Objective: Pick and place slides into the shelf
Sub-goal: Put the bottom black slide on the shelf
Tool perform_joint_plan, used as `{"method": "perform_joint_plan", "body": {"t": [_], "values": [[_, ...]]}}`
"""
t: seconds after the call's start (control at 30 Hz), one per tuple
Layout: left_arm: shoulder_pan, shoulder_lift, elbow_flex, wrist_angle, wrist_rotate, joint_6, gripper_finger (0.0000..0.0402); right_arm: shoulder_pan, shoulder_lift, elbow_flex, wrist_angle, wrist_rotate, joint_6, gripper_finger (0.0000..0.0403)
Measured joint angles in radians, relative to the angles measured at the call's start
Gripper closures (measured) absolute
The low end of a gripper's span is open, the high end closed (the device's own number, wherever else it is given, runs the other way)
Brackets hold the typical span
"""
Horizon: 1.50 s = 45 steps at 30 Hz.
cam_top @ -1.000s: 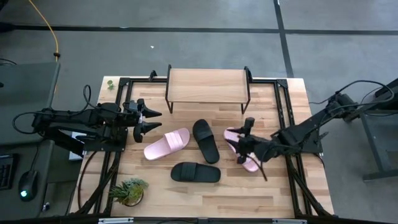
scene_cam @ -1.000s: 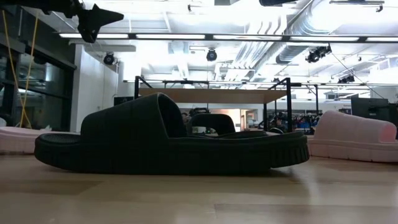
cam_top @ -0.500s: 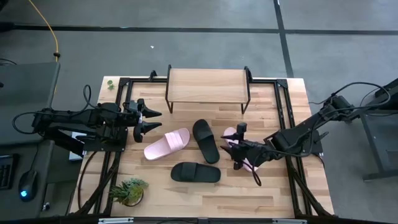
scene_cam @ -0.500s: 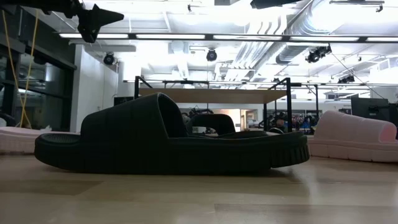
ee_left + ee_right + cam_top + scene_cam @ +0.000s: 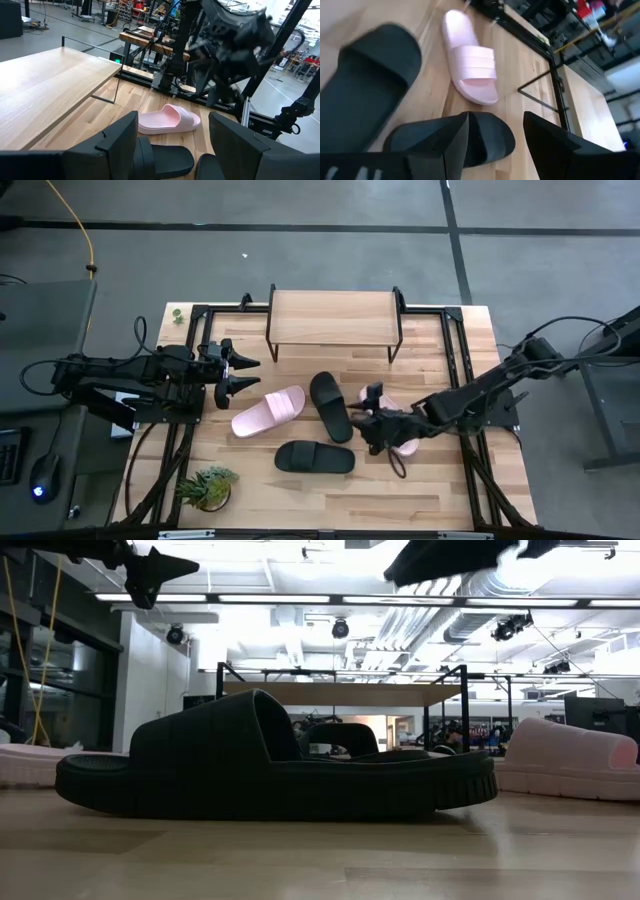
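Observation:
Four slides lie sole-down on the table: a pink one [image 5: 268, 411] at the left, a black one [image 5: 331, 406] in the middle, a black one [image 5: 315, 457] nearer the front, and a pink one [image 5: 398, 435] at the right, partly under my right arm. The shelf [image 5: 333, 315] stands on its black legs at the far edge. My right gripper [image 5: 365, 423] hangs open in the air, slanting down, between the right pink slide and the middle black slide [image 5: 487, 137]. My left gripper [image 5: 245, 375] waits open and level above the table's left side.
A small green plant [image 5: 205, 485] stands at the near left corner. Black frame rails [image 5: 455, 370] run along both sides of the table. Bare wood lies between the shelf and the slides. In the low view the near black slide [image 5: 270, 775] fills the foreground.
My right gripper has moved toward the table's left edge and down, from above the right pink slide toward the middle black slide, rolling and tipping downward as it went. It stays open. The slides have not moved.

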Motion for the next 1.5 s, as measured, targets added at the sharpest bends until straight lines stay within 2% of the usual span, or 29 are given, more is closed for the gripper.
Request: {"method": "perform_joint_plan", "body": {"t": [0.2,0.53,0.73,1.03,1.5], "values": [[0.000,0.000,0.000,0.000,0.000,0.000,0.0176,-0.015,0.103,0.000,0.153,0.003,-0.105,0.0222],[0.000,0.000,0.000,-0.001,0.000,0.003,0.0176,-0.033,0.204,0.000,0.237,-0.047,-0.108,0.0222],[0.000,0.000,0.000,-0.001,0.000,0.003,0.0176,-0.019,0.251,0.000,0.251,-0.123,-0.028,0.0222],[0.000,0.000,0.000,0.000,-0.001,0.003,0.0176,-0.010,0.362,-0.001,0.373,-0.128,-0.088,0.0222],[0.000,0.000,0.000,0.000,-0.003,0.003,0.0176,-0.009,0.382,-0.001,0.391,-0.150,-0.050,0.0222]]}}
